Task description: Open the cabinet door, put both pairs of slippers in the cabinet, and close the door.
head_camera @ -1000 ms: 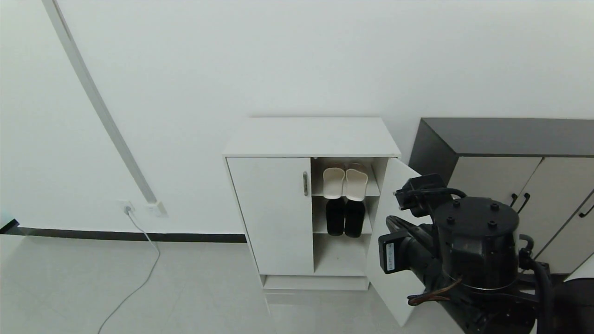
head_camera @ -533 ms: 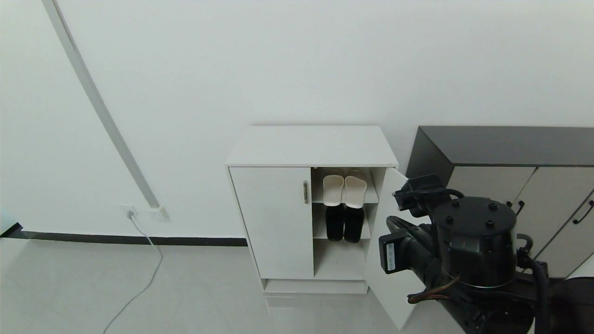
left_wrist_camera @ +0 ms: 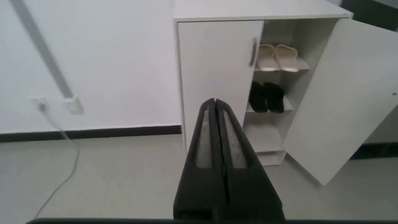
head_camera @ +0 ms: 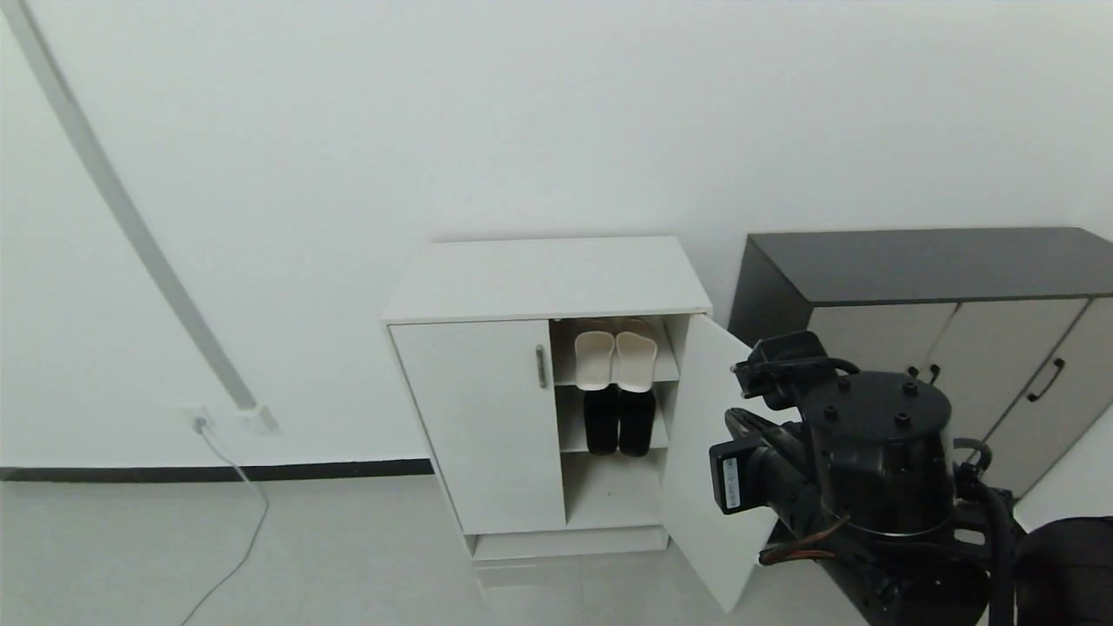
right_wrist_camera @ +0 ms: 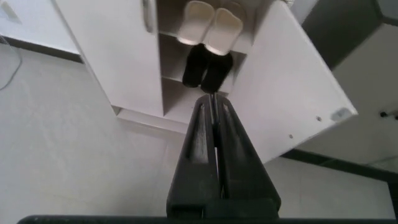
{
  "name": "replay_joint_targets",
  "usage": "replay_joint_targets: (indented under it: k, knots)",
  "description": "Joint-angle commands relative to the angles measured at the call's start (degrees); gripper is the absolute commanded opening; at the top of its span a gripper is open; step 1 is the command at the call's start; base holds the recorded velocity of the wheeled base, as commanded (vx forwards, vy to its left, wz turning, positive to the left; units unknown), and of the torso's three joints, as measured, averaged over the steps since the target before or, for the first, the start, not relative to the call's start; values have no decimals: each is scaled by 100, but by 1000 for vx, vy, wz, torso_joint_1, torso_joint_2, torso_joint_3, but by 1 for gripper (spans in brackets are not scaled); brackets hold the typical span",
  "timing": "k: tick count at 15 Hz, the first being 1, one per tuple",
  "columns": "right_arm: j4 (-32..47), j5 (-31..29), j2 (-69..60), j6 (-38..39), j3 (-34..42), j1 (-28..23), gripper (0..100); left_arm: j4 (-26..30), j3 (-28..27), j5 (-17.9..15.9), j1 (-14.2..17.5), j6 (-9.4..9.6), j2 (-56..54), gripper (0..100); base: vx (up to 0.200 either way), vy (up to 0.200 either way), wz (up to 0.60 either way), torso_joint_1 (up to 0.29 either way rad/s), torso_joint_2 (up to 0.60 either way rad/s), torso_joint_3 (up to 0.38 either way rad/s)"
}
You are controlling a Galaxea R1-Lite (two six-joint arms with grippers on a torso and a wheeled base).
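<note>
A white cabinet (head_camera: 539, 278) stands against the wall with its right door (head_camera: 709, 469) swung open and its left door (head_camera: 474, 422) closed. The white slippers (head_camera: 615, 359) lie on the top shelf and the black slippers (head_camera: 618, 421) on the middle shelf; the bottom shelf is bare. My left gripper (left_wrist_camera: 215, 102) is shut and empty, held back from the cabinet (left_wrist_camera: 249, 9), facing its closed left door. My right gripper (right_wrist_camera: 213, 98) is shut and empty, in front of the open compartment, with the open door (right_wrist_camera: 292, 93) beside it and the white slippers (right_wrist_camera: 210, 25) and black slippers (right_wrist_camera: 207, 68) beyond.
A dark-topped sideboard (head_camera: 922, 261) with grey doors stands just right of the cabinet. A wall socket with a cable (head_camera: 243, 513) is on the left, under a slanted conduit (head_camera: 122, 217). The tiled floor (head_camera: 261, 565) in front is open.
The head view has shifted: the cabinet sits further left and lower in the picture. The slippers and the open door keep their places relative to the cabinet.
</note>
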Motion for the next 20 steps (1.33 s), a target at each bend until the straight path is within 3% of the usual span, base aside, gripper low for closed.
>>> replay_joint_targets:
  k: [1, 4, 5, 11, 15, 20]
  knots:
    - [0, 4, 70, 1, -40, -142, 0, 0, -1, -2, 6, -1, 7, 0, 0, 0, -600, 12, 2, -2]
    - [-88, 171, 255, 1, -155, -449, 0, 0, -1, -2, 6, -1, 7, 0, 0, 0, 0, 0, 0, 0]
    - [-317, 628, 431, -25, -278, -845, 0, 0, -1, -2, 6, -1, 7, 0, 0, 0, 0, 0, 0, 0]
    - [-9, 1067, 1230, 89, -1482, -1847, 0, 0, -1, -2, 6, -1, 7, 0, 0, 0, 0, 0, 0, 0]
    - [0, 1331, 1819, 98, -2150, -2242, 0, 0, -1, -2, 6, 8, 7, 0, -150, 0, 0, 3, 3, -3]
    - [360, 1524, 2689, 344, -3398, -2488, 0, 0, -1, -2, 6, 8, 7, 0, 0, 0, 0, 0, 0, 0]
